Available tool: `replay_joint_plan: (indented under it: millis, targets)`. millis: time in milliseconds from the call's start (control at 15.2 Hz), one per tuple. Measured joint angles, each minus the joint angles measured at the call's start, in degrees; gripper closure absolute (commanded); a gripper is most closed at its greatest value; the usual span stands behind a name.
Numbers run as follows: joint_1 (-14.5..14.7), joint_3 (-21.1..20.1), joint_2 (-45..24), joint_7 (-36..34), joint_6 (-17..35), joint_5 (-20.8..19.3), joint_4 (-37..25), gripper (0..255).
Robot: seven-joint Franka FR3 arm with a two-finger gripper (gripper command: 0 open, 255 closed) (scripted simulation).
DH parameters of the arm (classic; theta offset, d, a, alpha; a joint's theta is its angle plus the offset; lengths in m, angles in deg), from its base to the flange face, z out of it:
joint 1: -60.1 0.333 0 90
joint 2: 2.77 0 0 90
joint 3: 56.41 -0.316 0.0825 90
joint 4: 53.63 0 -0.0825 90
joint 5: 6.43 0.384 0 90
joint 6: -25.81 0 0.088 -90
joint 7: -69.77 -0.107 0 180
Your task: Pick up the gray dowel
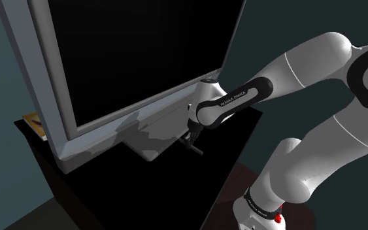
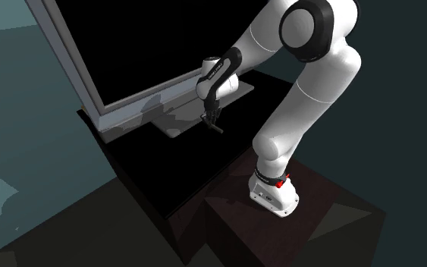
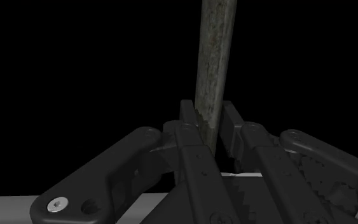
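Note:
The gray dowel (image 3: 217, 57) is a thin mottled grey-green stick. It runs straight out from between my two black fingers, which clasp its near end. In the wrist view my gripper (image 3: 209, 124) is shut on it. In the shoulder view the gripper (image 1: 191, 134) hangs beside the screen's grey base, with the dowel (image 1: 195, 147) sticking out below it as a short dark stub over the black tabletop. In the second exterior view the gripper (image 2: 211, 116) and dowel (image 2: 217, 127) sit in front of the base. I cannot tell whether the dowel touches the table.
A large black screen in a grey frame (image 1: 110, 121) stands close behind the gripper on a flat grey base (image 1: 151, 142). A brown flat object (image 1: 36, 124) lies at the table's far end behind the frame. The black table (image 2: 174, 163) drops off toward the stand (image 2: 276, 193).

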Motion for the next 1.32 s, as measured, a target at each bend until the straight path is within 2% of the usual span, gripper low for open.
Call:
replay_joint_plan:
  millis: [396,1320]
  targets:
    - [0.07,-0.14,0.63,-0.21,-1.18,-0.06,-0.32,255]
    - [-0.41,-0.8,9.51,-1.32,-14.48,-0.97,-4.73,255]
